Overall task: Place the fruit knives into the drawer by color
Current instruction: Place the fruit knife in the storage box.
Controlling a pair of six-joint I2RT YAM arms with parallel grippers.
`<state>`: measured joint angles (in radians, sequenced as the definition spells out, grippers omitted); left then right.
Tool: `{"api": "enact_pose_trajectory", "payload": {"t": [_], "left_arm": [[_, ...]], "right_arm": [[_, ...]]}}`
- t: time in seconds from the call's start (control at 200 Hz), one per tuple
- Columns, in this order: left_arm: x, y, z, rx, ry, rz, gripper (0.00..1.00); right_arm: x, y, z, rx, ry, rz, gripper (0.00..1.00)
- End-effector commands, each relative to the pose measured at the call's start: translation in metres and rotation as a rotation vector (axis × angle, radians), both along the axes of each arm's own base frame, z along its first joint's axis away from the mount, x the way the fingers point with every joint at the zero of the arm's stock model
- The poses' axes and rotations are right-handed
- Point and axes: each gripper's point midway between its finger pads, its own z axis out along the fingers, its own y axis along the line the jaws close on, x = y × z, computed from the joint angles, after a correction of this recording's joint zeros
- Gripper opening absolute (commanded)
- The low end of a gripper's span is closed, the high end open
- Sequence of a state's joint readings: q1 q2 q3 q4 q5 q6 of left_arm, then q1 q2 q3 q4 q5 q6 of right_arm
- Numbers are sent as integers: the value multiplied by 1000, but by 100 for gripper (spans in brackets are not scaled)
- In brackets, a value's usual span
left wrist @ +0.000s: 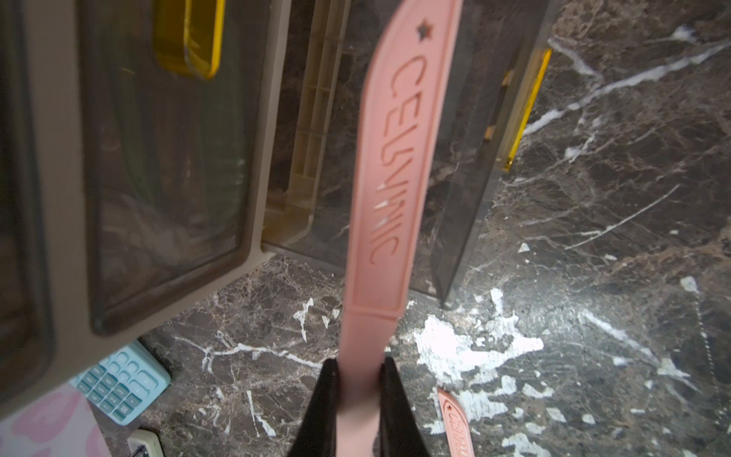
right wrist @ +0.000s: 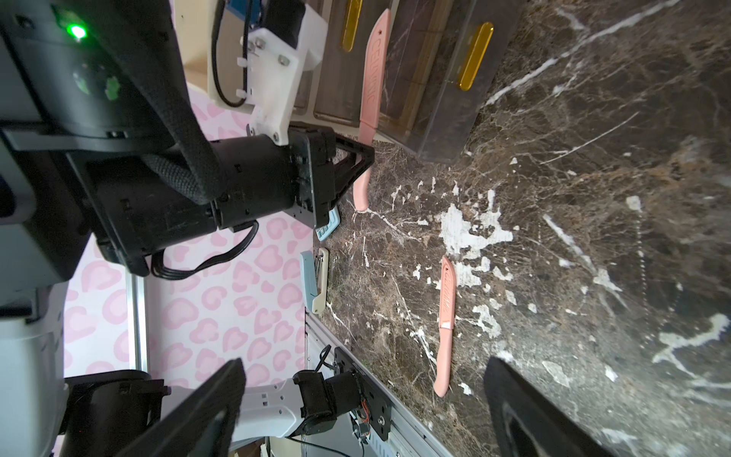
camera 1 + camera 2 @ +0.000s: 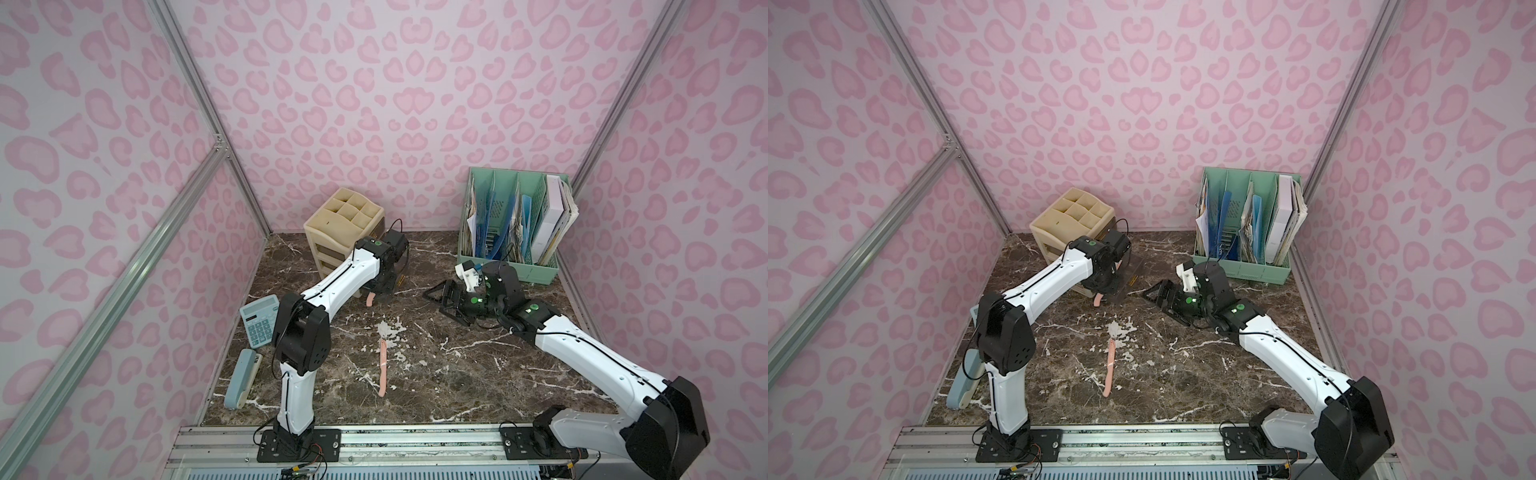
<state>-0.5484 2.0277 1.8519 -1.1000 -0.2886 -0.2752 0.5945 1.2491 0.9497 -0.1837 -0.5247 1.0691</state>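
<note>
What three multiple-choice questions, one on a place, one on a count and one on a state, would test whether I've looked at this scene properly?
1. Where is the loose pink knife?
A. in a bowl
B. flat on the marble table
C. on a shelf

2. How many pink knives show?
A. one
B. two
C. five

3. The left arm's jaws are:
A. wide open
B. out of sight
C. shut on the second pink knife

Answers:
1 B, it lies mid-table in both top views.
2 B, one is loose and one is held.
3 C, the left wrist view shows them pinching its handle.
</note>
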Motion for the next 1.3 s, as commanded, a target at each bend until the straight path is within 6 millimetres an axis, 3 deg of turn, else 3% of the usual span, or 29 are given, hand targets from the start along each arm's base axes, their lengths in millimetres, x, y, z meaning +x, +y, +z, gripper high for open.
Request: {"api": "enact_pose_trajectory", "payload": {"t": [0.0, 0.41, 0.75, 1.065, 1.13, 1.295], "left_arm": [[9, 0, -1, 39, 0, -33, 0], [42, -12, -12, 103, -24, -116, 0], [73, -18, -25, 139, -59, -150, 0], [89, -15, -35, 122, -59, -131, 0], [87, -14, -35, 118, -49, -132, 3], [82, -15, -33, 104, -42, -143, 24]], "right_arm": [[0, 1, 4, 11, -12, 10, 97], [4, -3, 0, 10, -3, 8, 97], [21, 0, 20, 122, -42, -26, 97], [31, -2, 22, 121, -38, -44, 97], [32, -3, 21, 118, -35, -45, 97], [33, -3, 18, 113, -33, -49, 97]]}}
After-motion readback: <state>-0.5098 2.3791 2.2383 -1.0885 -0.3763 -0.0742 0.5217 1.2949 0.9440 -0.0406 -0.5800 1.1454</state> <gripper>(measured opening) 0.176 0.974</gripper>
